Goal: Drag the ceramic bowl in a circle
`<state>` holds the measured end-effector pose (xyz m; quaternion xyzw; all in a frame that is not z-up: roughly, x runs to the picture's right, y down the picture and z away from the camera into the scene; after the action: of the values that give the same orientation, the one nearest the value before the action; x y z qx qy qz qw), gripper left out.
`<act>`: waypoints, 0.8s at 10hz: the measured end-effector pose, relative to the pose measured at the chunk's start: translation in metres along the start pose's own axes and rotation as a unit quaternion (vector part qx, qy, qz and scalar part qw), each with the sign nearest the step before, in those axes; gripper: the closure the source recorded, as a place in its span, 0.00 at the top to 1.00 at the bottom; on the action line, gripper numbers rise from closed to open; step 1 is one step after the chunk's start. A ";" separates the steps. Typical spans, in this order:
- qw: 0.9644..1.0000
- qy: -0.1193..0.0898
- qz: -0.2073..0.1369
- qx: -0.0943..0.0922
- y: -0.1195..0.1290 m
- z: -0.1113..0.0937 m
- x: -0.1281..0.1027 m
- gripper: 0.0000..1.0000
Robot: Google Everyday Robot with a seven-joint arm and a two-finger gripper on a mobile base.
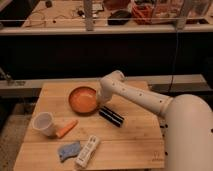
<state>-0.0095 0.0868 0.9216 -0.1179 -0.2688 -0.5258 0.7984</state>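
**Spotter:** What's on your screen, nearest first?

**Operator:** At the front of the pale wooden tabletop (135, 145) I have a crumpled blue cloth (68, 150). Just beside it lies a long white plastic object (87, 150) that I can't identify. Behind those, on the left, sits a small white cup (43, 123) with an orange carrot-shaped piece (66, 129) next to it. A flat black rectangular block (112, 116) lies near the middle. Further back is the round, orange-brown glossy ceramic bowl (82, 99), upright and a little left of centre, apart from everything but my arm. The white arm (140, 97) reaches in from the right, and the tool (101, 102) is down at the bowl's right rim. I cannot tell whether the tool is wide or narrow, or whether it has the rim yet. Beyond the tabletop I see only a dark shelf and a cluttered workbench (100, 12).

**Spotter:** How do you expect the bowl to behave?

**Operator:** I judge it stiff and fairly heavy, so it should slide flat on the wood and not tip. The glaze looks slippery, and ceramic chips if it is knocked. I'd take it at that right rim, pinching the wall from inside and outside, low enough not to lever it up.

**Spotter:** Any worry?

**Operator:** The black block is near the bowl's right side, so I'd steer the circle toward the bare wood at the back and left.
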 end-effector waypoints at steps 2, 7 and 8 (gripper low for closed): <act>1.000 0.012 0.014 0.000 0.022 -0.015 -0.005 0.00; 0.999 0.031 -0.016 -0.011 0.032 -0.051 -0.060 0.00; 0.999 0.026 -0.025 -0.012 0.030 -0.047 -0.069 0.00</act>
<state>0.0110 0.1304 0.8476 -0.1070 -0.2450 -0.5512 0.7904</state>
